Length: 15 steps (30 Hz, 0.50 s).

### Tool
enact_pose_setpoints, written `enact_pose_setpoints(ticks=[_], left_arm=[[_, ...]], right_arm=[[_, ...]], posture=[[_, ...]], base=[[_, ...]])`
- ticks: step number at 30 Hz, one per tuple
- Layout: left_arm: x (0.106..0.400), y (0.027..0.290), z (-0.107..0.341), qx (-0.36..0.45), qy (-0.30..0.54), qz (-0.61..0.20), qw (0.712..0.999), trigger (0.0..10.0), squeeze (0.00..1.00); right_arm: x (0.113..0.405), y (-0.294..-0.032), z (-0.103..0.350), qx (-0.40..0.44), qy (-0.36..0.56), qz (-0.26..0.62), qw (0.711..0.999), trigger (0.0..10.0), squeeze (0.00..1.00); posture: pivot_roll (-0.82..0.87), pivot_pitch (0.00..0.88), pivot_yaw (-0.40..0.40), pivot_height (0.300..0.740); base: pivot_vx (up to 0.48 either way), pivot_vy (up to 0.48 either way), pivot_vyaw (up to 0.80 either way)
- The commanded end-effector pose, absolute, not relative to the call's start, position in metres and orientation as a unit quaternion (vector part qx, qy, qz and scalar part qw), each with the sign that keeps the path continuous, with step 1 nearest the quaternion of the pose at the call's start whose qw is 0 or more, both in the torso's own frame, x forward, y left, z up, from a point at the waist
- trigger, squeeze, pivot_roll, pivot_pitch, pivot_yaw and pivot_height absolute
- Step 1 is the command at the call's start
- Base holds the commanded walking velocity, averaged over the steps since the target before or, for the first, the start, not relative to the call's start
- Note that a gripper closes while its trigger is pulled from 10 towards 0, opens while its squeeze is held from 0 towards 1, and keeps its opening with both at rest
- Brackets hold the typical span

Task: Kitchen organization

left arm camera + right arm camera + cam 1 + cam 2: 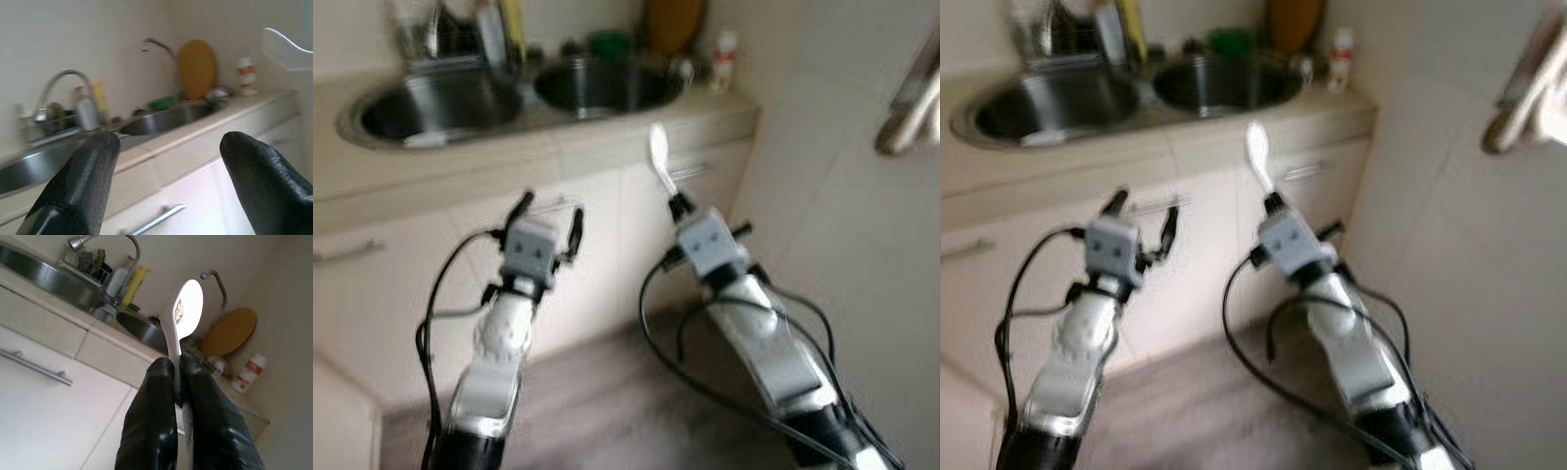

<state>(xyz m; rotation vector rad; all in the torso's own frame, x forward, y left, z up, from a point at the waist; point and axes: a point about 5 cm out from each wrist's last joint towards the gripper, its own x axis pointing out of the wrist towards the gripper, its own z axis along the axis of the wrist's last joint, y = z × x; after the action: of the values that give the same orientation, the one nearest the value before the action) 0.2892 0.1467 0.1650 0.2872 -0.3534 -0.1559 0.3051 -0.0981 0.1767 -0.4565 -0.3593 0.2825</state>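
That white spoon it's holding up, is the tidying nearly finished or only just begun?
Done: the right pincer has picked up the white spoon. In hand: the spoon is raised before the counter. Left: putting it away. The left pincer is open and free.

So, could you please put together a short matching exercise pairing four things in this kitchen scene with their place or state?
Things:
1. white plastic spoon
2. left gripper
3. round yellow-brown wooden board
4. small white bottle with orange label

Place or state:
A. open, holding nothing
B. at the counter's right end, by the wall
C. pinched by its handle in the right gripper, bowl up
D. leaning upright against the wall behind the right-hand sink

Pairs: 1-C, 2-A, 3-D, 4-B
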Motion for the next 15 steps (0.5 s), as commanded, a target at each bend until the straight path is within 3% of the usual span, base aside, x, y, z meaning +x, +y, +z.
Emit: enact_pose_setpoints(ticks=[1,4,5,10,11,12,15], left_arm=[[0.2885,0.1516,0.1650,0.145,-0.174,-0.071,0.971,10.0,0.00],[0.2887,0.1513,0.1649,0.145,-0.175,-0.071,0.971,10.0,0.00],[0.2887,0.1510,0.1649,0.145,-0.175,-0.071,0.971,10.0,0.00],[0.2889,0.1503,0.1653,0.144,-0.176,-0.070,0.971,10.0,0.00],[0.2888,0.1501,0.1651,0.144,-0.177,-0.070,0.971,10.0,0.00],[0.2887,0.1501,0.1650,0.143,-0.177,-0.070,0.971,10.0,0.00],[0.2886,0.1503,0.1648,0.143,-0.177,-0.070,0.971,10.0,0.00]], right_arm=[[0.3046,-0.0886,0.1833,-0.216,-0.192,0.152,0.945,1.8,0.00],[0.3053,-0.0888,0.1840,-0.214,-0.193,0.152,0.946,1.9,0.00],[0.3057,-0.0886,0.1844,-0.213,-0.194,0.153,0.945,2.7,0.00],[0.3071,-0.0879,0.1856,-0.216,-0.196,0.153,0.944,2.1,0.00],[0.3074,-0.0877,0.1858,-0.216,-0.197,0.153,0.944,4.7,0.00],[0.3084,-0.0882,0.1860,-0.211,-0.194,0.149,0.946,10.0,0.00],[0.3110,-0.0899,0.1878,-0.193,-0.189,0.140,0.953,10.0,0.00]], posture=[[-0.02,0.000,-0.079,0.740],[-0.02,0.000,-0.081,0.740],[-0.02,0.000,-0.081,0.740],[-0.01,0.000,-0.083,0.740],[-0.01,0.000,-0.084,0.740],[-0.01,0.000,-0.084,0.740],[-0.01,0.000,-0.084,0.740]], base=[[0.266,0.000,0.71],[0.271,0.000,0.77],[0.270,0.000,0.80],[0.269,0.000,0.80],[0.270,0.000,0.80],[0.270,0.000,0.80],[0.270,0.000,0.27]])
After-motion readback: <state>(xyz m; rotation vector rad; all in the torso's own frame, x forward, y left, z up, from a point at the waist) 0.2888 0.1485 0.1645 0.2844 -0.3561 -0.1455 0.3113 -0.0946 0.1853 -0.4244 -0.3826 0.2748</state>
